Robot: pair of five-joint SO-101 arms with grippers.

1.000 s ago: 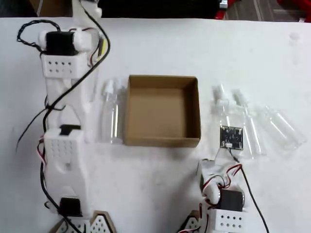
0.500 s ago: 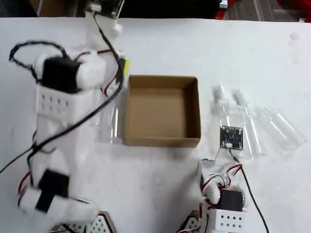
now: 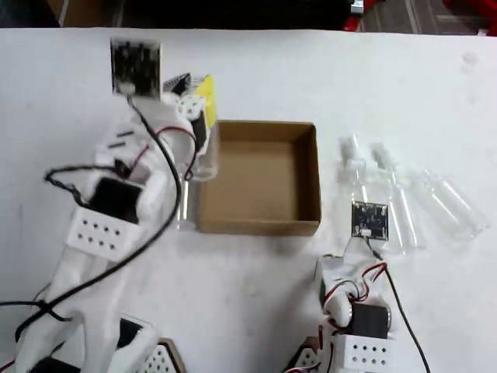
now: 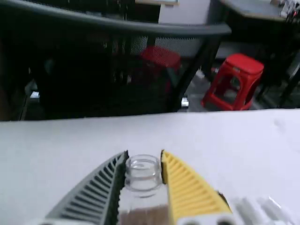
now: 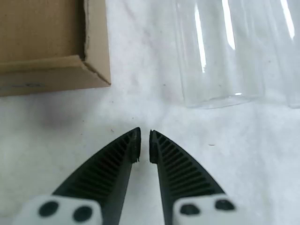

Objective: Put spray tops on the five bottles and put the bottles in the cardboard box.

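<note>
Left gripper [image 4: 144, 159] clamped on the neck of an uncapped bottle [image 4: 142, 174], held just left of the cardboard box [image 3: 260, 227]. Right gripper [image 5: 144, 140] pinched together, empty, near the other bottles [image 3: 404, 210]. I worry the smooth neck slips, or the bottle gets boxed topless.

Left fingers [image 4: 187, 192] clamp tight, held level; right fingers [image 5: 115, 164] nearly touch, pointing downward.

High view looks down on the table [image 3: 311, 70]; right wrist view, close above it, shares the cardboard box [image 3: 260, 225].
</note>
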